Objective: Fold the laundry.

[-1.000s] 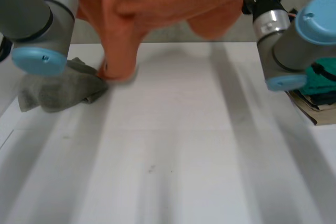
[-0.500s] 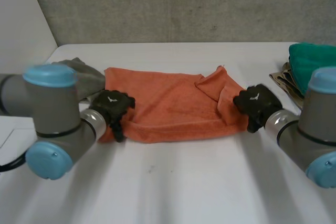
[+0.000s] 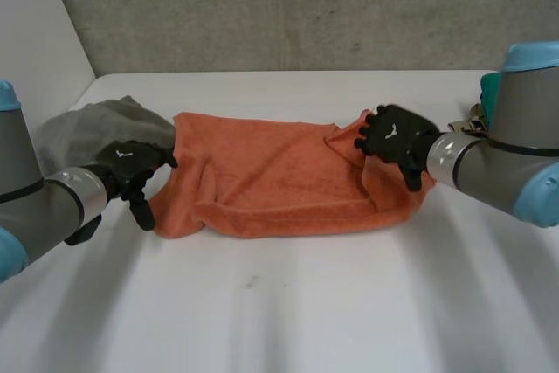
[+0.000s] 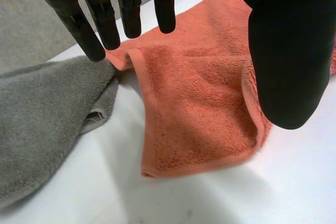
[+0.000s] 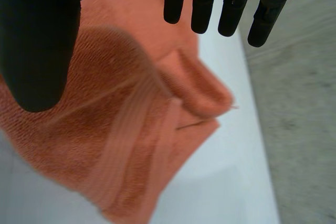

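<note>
Just beside orange towel, leftward — crumpled grey cloth

The left arm and the right arm sit low and angle inward, the left hand and the right hand both slack, fingers straight, thumbs held well apart.

Our left hand hangs above one end of the orange towel, its fingers straight and set well apart from the thumb, gripping nothing. Under the palm we see the towel's doubled corner lying flat on the white table. A rumpled grey cloth lies just beside the towel's edge, below the fingertips.
</note>
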### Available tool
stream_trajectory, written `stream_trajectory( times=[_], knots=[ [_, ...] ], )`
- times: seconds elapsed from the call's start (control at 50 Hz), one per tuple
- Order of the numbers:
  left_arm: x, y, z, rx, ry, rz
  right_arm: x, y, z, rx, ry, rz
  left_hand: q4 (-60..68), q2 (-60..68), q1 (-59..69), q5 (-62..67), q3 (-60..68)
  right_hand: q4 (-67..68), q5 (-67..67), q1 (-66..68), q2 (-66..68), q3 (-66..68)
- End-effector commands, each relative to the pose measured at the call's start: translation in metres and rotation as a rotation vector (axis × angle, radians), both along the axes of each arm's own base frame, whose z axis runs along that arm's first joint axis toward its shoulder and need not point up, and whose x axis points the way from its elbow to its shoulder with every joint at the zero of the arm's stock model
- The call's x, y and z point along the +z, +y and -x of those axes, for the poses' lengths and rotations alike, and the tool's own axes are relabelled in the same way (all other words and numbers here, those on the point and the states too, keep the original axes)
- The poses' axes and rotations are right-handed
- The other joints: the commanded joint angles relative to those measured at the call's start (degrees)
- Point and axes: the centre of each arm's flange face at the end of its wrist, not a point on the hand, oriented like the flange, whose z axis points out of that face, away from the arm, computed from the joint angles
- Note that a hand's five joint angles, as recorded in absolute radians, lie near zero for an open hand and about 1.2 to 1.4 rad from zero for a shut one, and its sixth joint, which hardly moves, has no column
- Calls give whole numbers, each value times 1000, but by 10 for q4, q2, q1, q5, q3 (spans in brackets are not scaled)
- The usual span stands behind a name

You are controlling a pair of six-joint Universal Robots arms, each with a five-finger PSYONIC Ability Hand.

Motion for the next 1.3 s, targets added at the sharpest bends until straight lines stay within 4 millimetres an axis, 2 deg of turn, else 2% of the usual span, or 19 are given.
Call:
stream_trajectory(
  times=[0.02, 0.06, 0.08, 0.16, 0.24, 0.36, 0.48, 0.56, 0.6, 0.66, 0.78, 0.86, 0.88, 0.94, 0.96, 1.04, 1.08, 1.16, 1.3],
  knots=[
    [-3, 2, 2, -2, 30, -16, -35, -11, -5, 26, 73, -77, -4, -5, -10, 2, -7, 149, 166, 146, 153, 155],
    [-5, 2, 4, -7, 33, -14, -31, -17, -6, 23, 75, -43, -4, -5, -10, 2, -7, 595, 611, 592, 599, 601],
    [-4, 3, 5, -9, 36, -11, -27, -20, -7, 20, 66, -26, -4, -5, -10, 2, -7, 621, 637, 618, 624, 627],
    [-4, 5, 13, -32, 34, 14, 4, -23, -8, -45, -55, -16, -5, -7, -11, 0, -9, 621, 637, 618, 625, 627],
    [-9, 5, 20, -47, 28, 22, 46, -9, -4, -104, -205, -37, -4, -5, -10, 2, -7, 621, 637, 618, 625, 627],
    [-24, 4, 38, -69, 0, 3, 132, 35, 17, -127, -383, 117, 1, 0, -5, 7, -2, 621, 637, 618, 625, 627],
    [-38, 8, 50, -87, -26, -39, 173, 49, 35, -164, -531, 254, 52, 50, 46, 57, 48, 621, 637, 618, 625, 627],
    [-43, 9, 61, -107, -32, -45, 193, 57, 45, -210, -608, 277, 228, 226, 222, 234, 224, 621, 637, 618, 625, 627],
    [-46, 7, 65, -109, -33, -37, 199, 60, 51, -248, -639, 274, 460, 458, 454, 466, 456, 621, 637, 618, 625, 627],
    [-45, 2, 70, -99, -29, -22, 202, 63, 57, -284, -659, 254, 628, 627, 622, 634, 624, 621, 637, 618, 625, 627],
    [-17, -9, 60, -28, -14, 51, 197, 60, 65, -328, -632, 248, 629, 627, 623, 634, 625, 621, 637, 618, 625, 627],
    [34, -10, 38, 34, 11, 156, 182, 42, 86, -407, -524, 279, 629, 627, 623, 634, 625, 621, 637, 618, 625, 627],
    [63, -5, 28, 43, 28, 216, 176, 39, 94, -426, -468, 283, 629, 627, 623, 634, 625, 621, 637, 618, 625, 627],
    [109, 8, 16, 34, 43, 327, 167, 41, 99, -439, -389, 263, 629, 627, 623, 634, 625, 621, 637, 618, 625, 627],
    [137, 17, 8, 27, 47, 407, 162, 45, 100, -436, -346, 241, 629, 627, 623, 634, 625, 621, 637, 618, 625, 627],
    [193, 42, -6, 8, 57, 580, 149, 53, 100, -437, -284, 172, 629, 627, 623, 634, 625, 621, 637, 618, 625, 627],
    [198, 40, -10, 10, 51, 597, 143, 55, 100, -438, -269, 145, 629, 627, 623, 634, 625, 621, 637, 618, 625, 627],
    [184, 21, -7, 9, 16, 546, 131, 57, 99, -431, -246, 85, 629, 627, 623, 634, 625, 621, 637, 618, 625, 627],
    [114, -28, 13, -42, -114, 351, 94, 43, 81, -367, -223, -36, 629, 627, 623, 634, 625, 621, 637, 618, 625, 627]
  ],
)
